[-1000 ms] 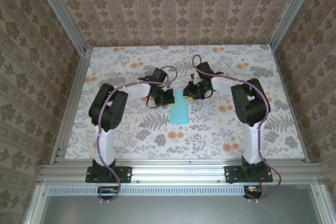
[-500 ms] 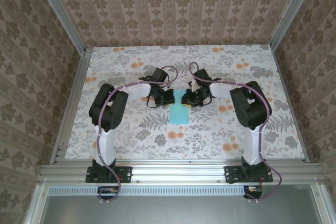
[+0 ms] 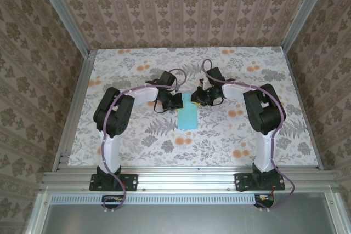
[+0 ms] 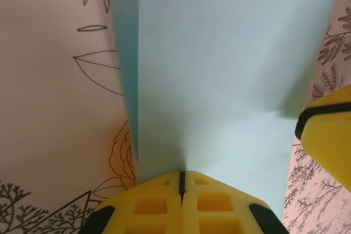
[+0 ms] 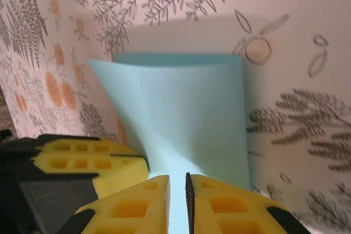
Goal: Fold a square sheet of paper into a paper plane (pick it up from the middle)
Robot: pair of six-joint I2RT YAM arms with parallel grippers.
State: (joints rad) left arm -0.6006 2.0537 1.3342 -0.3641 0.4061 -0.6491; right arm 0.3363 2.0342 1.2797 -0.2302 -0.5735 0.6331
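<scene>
Thin matte turquoise paper sheet [image 3: 187,116], folded double, bowed. Elbowed arms [image 3: 137,94] meet at its far edge; left jaws pinch it, right jaws are parted.

paper [image 3: 187,118] on table [image 3: 131,135]; left gripper [image 3: 177,101] at far-left corner, right gripper [image 3: 198,98] far-right

Shows the square sheet of paper [image 3: 187,117], folded narrow, lying on the tabletop [image 3: 137,135], far end between left fingers [image 3: 176,101] and right fingers [image 3: 196,97].
</scene>
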